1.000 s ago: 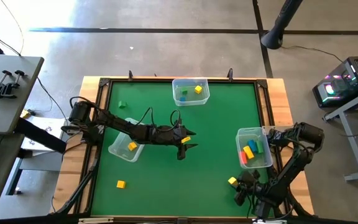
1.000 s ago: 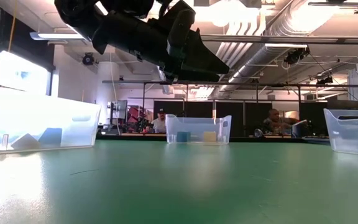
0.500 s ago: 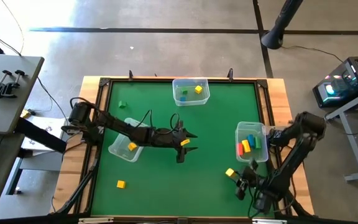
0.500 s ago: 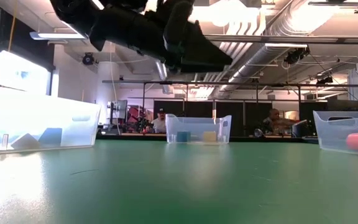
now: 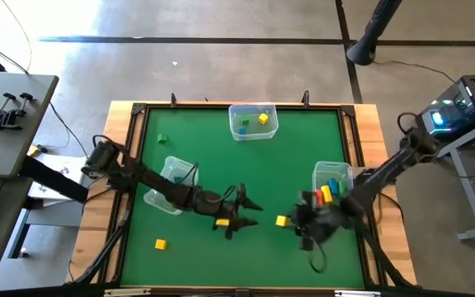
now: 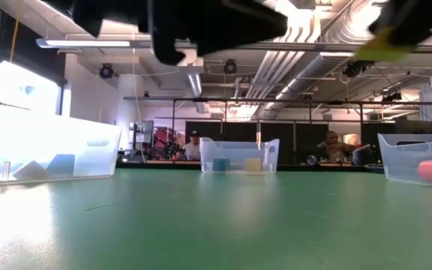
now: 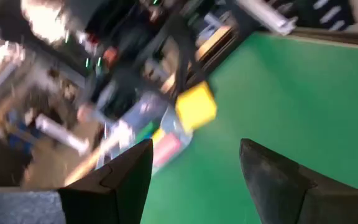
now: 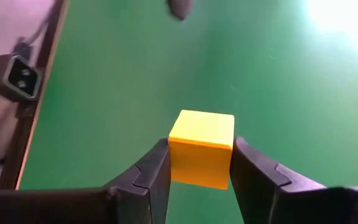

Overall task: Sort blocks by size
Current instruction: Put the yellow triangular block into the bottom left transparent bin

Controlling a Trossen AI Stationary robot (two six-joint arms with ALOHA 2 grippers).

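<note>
A yellow block, a cube, hangs over the mat right of the middle, with my right gripper shut on it. The left wrist view shows that cube straight ahead of my left gripper. This gripper stands open and empty above the mat's middle, pointing toward the table's right edge. A green block lies loose on the mat at the far left. A yellow block lies loose at the near left. My right gripper pinches the yellow cube by two opposite side faces between its two fingers. The fingers slant down, coming from the table's right side. The cube is lifted clear of the mat and sits about level in the hold.
Three clear bins stand on the green mat. The far one holds green, blue and yellow blocks. The right one holds red, yellow and blue blocks. The left one is partly under my left arm. A wooden rim frames the mat.
My right gripper has risen from the near right corner with the yellow cube, lifted it clear and carried it toward the table's middle, rolling as it went. My left gripper has swung toward the near edge and rolled, still open. The right bin has shifted a little.
</note>
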